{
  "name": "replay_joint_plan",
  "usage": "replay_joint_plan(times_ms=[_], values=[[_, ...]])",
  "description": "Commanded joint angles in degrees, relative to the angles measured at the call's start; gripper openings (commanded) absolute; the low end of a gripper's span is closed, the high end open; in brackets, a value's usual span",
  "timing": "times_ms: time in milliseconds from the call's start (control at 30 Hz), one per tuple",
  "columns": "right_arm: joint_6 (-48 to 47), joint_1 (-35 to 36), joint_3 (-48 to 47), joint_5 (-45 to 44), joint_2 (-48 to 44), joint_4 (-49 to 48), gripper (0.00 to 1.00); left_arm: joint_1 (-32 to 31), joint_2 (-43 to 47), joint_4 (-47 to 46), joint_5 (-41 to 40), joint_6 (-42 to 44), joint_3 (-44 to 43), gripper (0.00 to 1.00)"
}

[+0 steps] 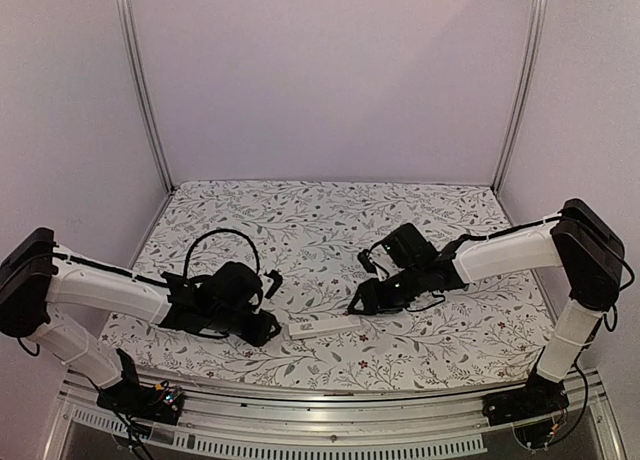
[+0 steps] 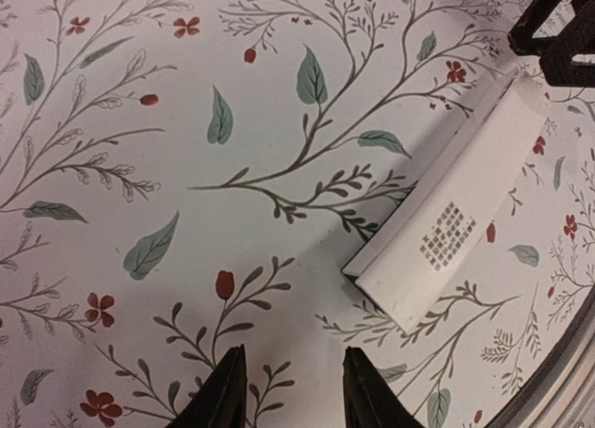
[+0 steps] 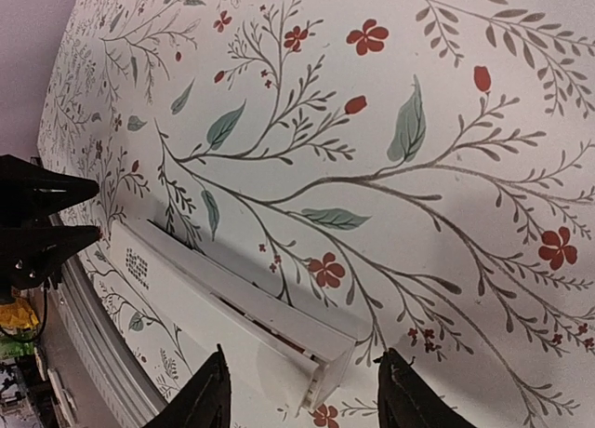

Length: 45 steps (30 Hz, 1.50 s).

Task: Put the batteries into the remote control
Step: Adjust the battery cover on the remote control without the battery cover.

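Observation:
The remote control [image 1: 325, 326] is a slim white bar lying near the table's front edge on the floral cloth [image 1: 320, 220]. In the left wrist view the remote control [image 2: 456, 219] shows a small dotted grey patch and lies up and to the right of my left gripper [image 2: 293, 377], which is open over bare cloth, a short way off the bar's near end. My right gripper [image 3: 307, 377] is open and straddles the other end of the remote control [image 3: 232, 316]; its right fingertip stands apart from the bar. A thin seam runs along the bar's edge. No batteries show in any view.
A metal rail [image 1: 300, 420] runs along the near table edge, close below the remote. A black cable [image 1: 220, 240] loops above the left wrist. Metal posts [image 1: 145, 90] and white walls close in the back and sides.

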<state>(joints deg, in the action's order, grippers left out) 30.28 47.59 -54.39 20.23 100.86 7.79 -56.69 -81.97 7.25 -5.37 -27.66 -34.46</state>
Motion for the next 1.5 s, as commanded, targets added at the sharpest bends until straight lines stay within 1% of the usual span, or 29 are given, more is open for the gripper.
replay_joint_plan(times_ms=[0, 167, 300, 467, 667, 800, 967, 1000, 1033, 1167, 1233, 1267, 1367, 1467], values=[[0.81, 0.30, -0.56, 0.41, 1.29, -1.15, 0.52, -0.59, -2.69, -3.69, 1.42, 2.15, -2.37, 0.34], [1.60, 0.59, 0.34, 0.54, 0.98, -1.93, 0.52, -0.87, -7.07, -3.55, 4.16, 3.42, -4.52, 0.30], [2.09, 0.66, 1.33, 1.26, 0.42, -2.96, 0.51, -0.95, -8.14, -2.94, 3.21, 3.97, -5.27, 0.29], [2.24, 0.86, 1.48, 1.85, 0.52, -3.51, 0.49, -1.30, -9.21, -2.82, 3.98, 4.53, -6.55, 0.28], [2.23, 0.83, 1.44, 0.61, 0.21, -2.78, 0.49, -1.30, -7.62, -0.88, 2.22, 5.11, -6.08, 0.28], [1.93, 0.83, 0.78, -1.93, 0.18, -0.62, 0.50, -1.33, -6.49, -0.49, 2.10, 5.52, -5.53, 0.28], [0.73, 0.83, -0.78, -4.83, -0.30, 2.56, 0.51, -1.35, -4.30, 2.22, 0.17, 8.85, -5.48, 0.30], [0.39, 0.83, -1.13, -5.78, -0.58, 3.32, 0.51, -1.38, -3.37, 2.98, -0.36, 9.80, -5.65, 0.32], [0.13, 0.77, -1.61, -6.72, -0.98, 4.06, 0.52, -1.36, -2.47, 3.40, -0.51, 11.39, -5.84, 0.38], [-1.04, 0.23, -3.56, -9.05, -2.51, 6.47, 0.52, -3.02, -0.33, 2.49, 1.92, 19.34, -6.56, 0.66], [-1.41, 0.25, -4.13, -10.20, -3.11, 7.84, 0.52, -5.57, -0.50, 1.29, 1.10, 24.76, -6.29, 0.77], [-1.38, 0.29, -4.03, -10.61, -3.48, 8.26, 0.52, -6.74, -0.79, 0.46, 0.76, 26.95, -6.18, 0.81], [-0.66, 0.22, -3.01, -9.98, -4.38, 8.55, 0.50, -8.38, -2.10, -2.22, 0.87, 33.85, -5.99, 0.88], [0.16, 0.24, -2.30, -8.50, -5.09, 8.38, 0.48, -8.18, -4.34, -4.58, 0.84, 39.72, -5.91, 0.91]])
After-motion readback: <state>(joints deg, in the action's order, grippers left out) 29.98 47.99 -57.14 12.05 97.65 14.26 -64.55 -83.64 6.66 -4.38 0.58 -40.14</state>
